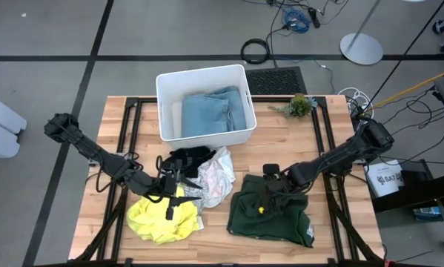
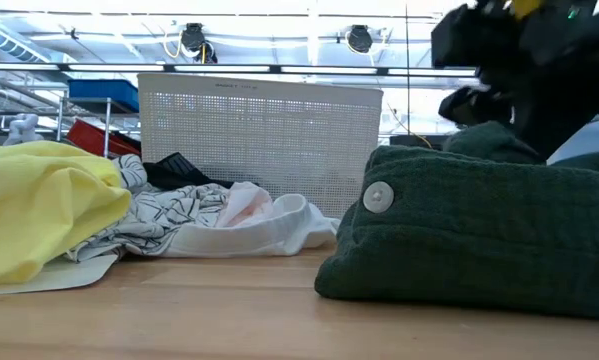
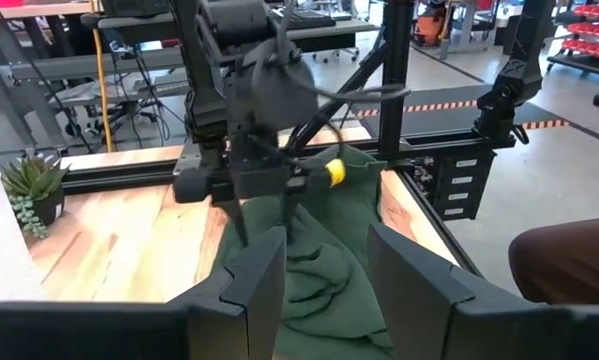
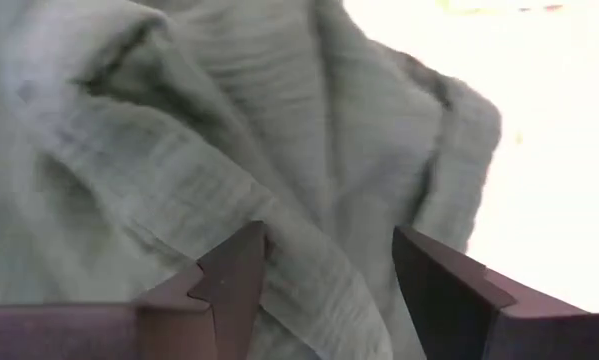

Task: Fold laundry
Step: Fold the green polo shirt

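1. Looking down, you've got the right gripper [image 1: 264,199] low over the dark green garment [image 1: 270,216], near-right part of the wooden table [image 1: 296,137]. Fingers [image 4: 241,275] spread, green cloth showing between them; can't tell if they pinch it, nothing lifted.
2. Left gripper [image 1: 170,194] sits at the far edge of the bright yellow garment [image 1: 161,220], near-left on the table. Its fingers [image 3: 254,285] stand apart w/ nothing between them.
3. White/grey patterned garment [image 1: 216,176] lies between yellow & green, touching the yellow one; black garment [image 1: 187,156] just beyond it, toward the bin.
4. Light blue garment [image 1: 213,112] lies folded inside the white bin [image 1: 164,83], far-centre.
5. Low view: green garment [image 2: 479,235] is bunched in a thick mound on the right w/ a white button [image 2: 378,196] showing; yellow garment [image 2: 39,205] piled at left.
6. Small potted plant [image 1: 300,104] stands on the far edge, right of the bin.
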Robot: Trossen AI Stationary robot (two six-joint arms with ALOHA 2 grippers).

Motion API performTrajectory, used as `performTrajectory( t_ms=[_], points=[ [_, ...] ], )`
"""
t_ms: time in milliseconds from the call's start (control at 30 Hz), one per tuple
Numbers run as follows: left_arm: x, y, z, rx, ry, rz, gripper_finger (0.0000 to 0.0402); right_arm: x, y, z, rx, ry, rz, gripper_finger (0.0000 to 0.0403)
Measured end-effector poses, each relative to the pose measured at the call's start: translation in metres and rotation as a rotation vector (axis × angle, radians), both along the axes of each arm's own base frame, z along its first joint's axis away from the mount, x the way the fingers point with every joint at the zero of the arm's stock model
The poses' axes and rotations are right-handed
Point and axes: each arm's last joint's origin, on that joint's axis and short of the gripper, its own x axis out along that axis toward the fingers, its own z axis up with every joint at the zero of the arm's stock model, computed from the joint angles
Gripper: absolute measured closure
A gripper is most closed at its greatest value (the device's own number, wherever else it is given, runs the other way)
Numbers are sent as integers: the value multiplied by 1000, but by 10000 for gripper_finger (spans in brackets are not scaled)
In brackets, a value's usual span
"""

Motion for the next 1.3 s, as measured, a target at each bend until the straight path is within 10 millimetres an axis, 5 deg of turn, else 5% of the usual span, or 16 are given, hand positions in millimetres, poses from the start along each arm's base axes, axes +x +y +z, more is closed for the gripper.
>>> performTrajectory(
  t_ms=[267, 500, 667, 1033, 1300],
  points=[
    [0, 0, 0, 1, 1, 0, 250, -1, -10, -10, 3, 14, -12, 195],
    [0, 0, -1, 11, 6, -2, 250, 18, -4, 27, 8, -86, -5, 195],
    [0, 0, -1, 12, 6, -1, 250, 20, 7, 44, 177, -58, 26, 195],
    [0, 0, -1, 14, 7, -1, 250, 2, 13, 21, 170, 58, 3, 195],
    [0, 0, -1, 13, 6, -1, 250, -5, -1, -3, -29, 28, -64, 195]
  ],
)
